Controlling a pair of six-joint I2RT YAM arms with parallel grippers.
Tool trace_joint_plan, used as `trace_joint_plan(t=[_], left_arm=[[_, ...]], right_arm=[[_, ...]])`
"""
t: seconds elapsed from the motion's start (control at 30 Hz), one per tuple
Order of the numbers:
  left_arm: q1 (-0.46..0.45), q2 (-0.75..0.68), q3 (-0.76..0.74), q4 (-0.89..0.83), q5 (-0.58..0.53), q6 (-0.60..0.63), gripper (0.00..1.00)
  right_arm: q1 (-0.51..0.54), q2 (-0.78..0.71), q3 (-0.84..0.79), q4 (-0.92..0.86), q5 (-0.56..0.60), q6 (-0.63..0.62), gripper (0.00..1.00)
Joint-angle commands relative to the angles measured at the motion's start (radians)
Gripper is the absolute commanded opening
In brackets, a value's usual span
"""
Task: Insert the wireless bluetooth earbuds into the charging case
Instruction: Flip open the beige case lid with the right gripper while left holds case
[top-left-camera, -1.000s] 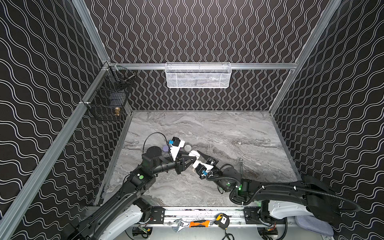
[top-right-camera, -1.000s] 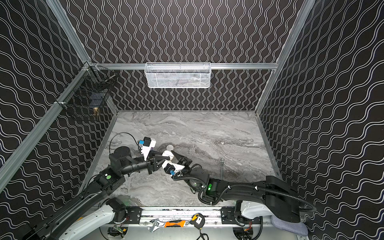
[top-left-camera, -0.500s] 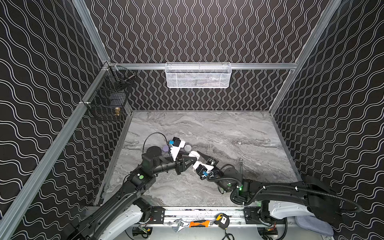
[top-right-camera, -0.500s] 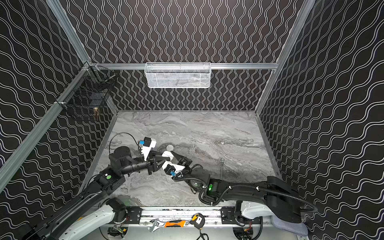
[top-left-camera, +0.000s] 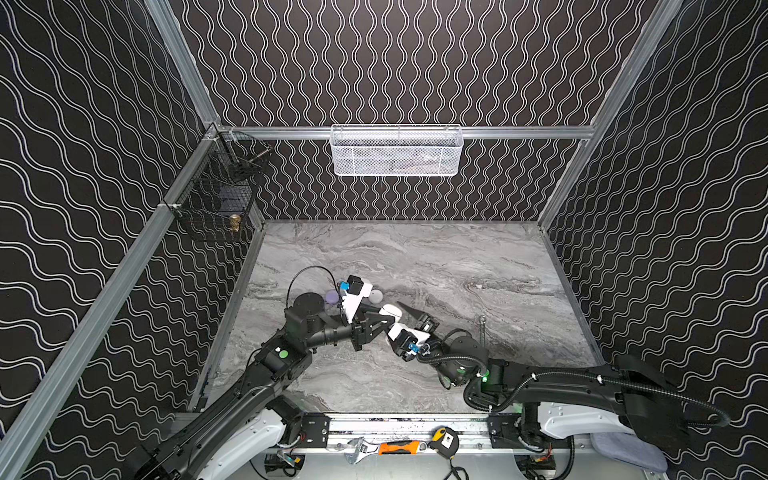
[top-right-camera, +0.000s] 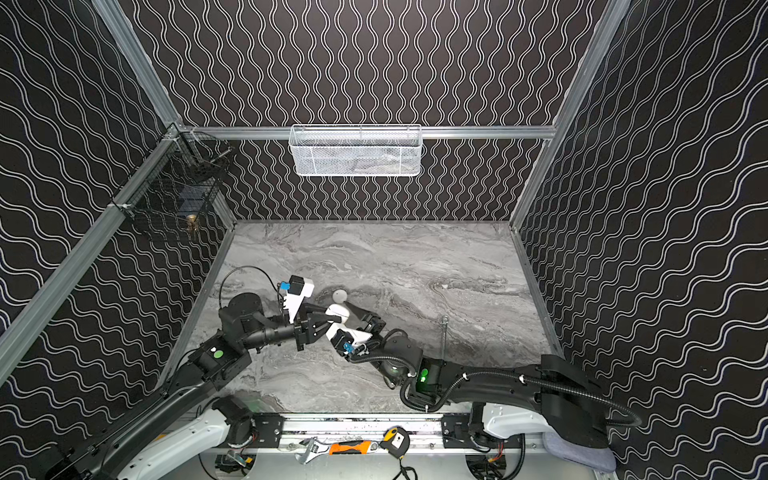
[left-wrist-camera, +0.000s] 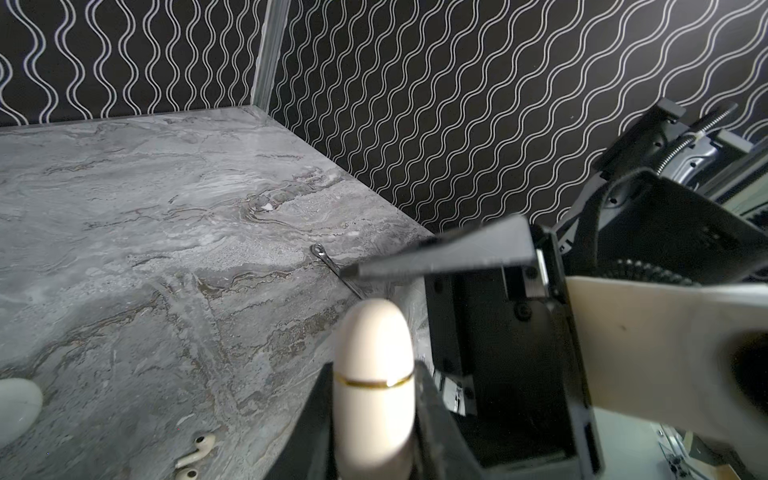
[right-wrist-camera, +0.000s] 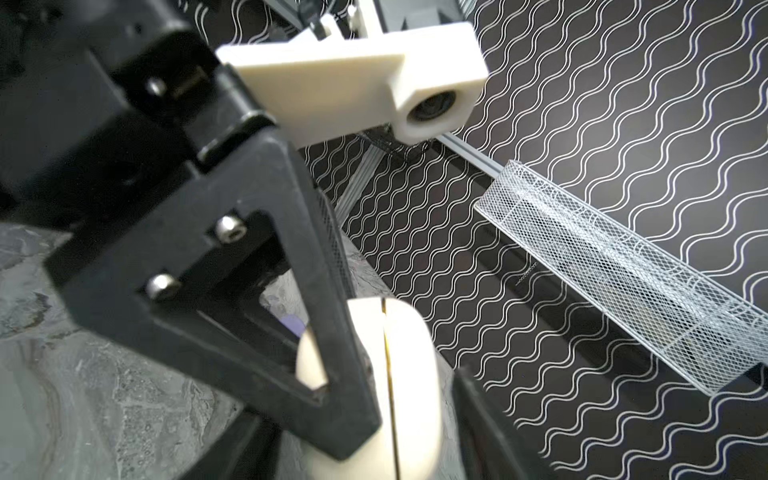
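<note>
Two earbuds (left-wrist-camera: 195, 454): cream, lying flat on the surface (left-wrist-camera: 124, 257) near the left jaws, between the held case and a white case (left-wrist-camera: 16, 409). Neither sits in a case, and they are too small to tell which way their stems point.
Charging case (top-left-camera: 392, 311): cream, oval, shut along its gold seam, near the middle of the surface and apparently lifted clear of it.
Long axis: runs out along the left jaws, with the rounded lid end pointing right toward the right arm; the seam crosses it.
Left jaws: narrow, clamped on the case's base half.
Right jaws: wide, holding nothing; one finger (left-wrist-camera: 436, 259) is on each side of the case.
Step, as I judge it: opening the lid.
Risk: the smooth, rounded shell could twist or squirt out of the left grip if the right jaws close off-centre or press across the seam.
Risk: a dropped case could scatter the earbuds nearby.
</note>
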Motion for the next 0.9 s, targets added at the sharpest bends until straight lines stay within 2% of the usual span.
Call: trace_joint_plan(t=[0.0, 0.13, 0.27, 0.37, 0.57, 0.87], left_arm=[[-0.003, -0.015, -0.024, 0.03, 0.01, 0.06, 0.19], [-0.006, -0.02, -0.072, 0.127, 0.063, 0.087, 0.01], [-0.016, -0.022, -0.133, 0.209, 0.045, 0.137, 0.0], [-0.026, -0.028, -0.171, 0.264, 0.062, 0.194, 0.0], [-0.045, -0.06, -0.233, 0.338, 0.103, 0.255, 0.0], [-0.078, -0.045, -0.229, 0.344, 0.134, 0.284, 0.0]], right_arm=[[0.003, -0.073, -0.03, 0.022, -0.079, 0.089, 0.8], [0.004, -0.239, -0.059, -0.153, -0.207, 0.21, 0.81], [0.004, -0.402, -0.144, -0.138, -0.259, 0.307, 0.77], [0.003, -0.452, -0.186, -0.112, -0.226, 0.361, 0.7], [0.001, -0.368, -0.177, -0.115, -0.177, 0.395, 0.6], [-0.001, -0.271, -0.157, -0.065, -0.164, 0.39, 0.57]])
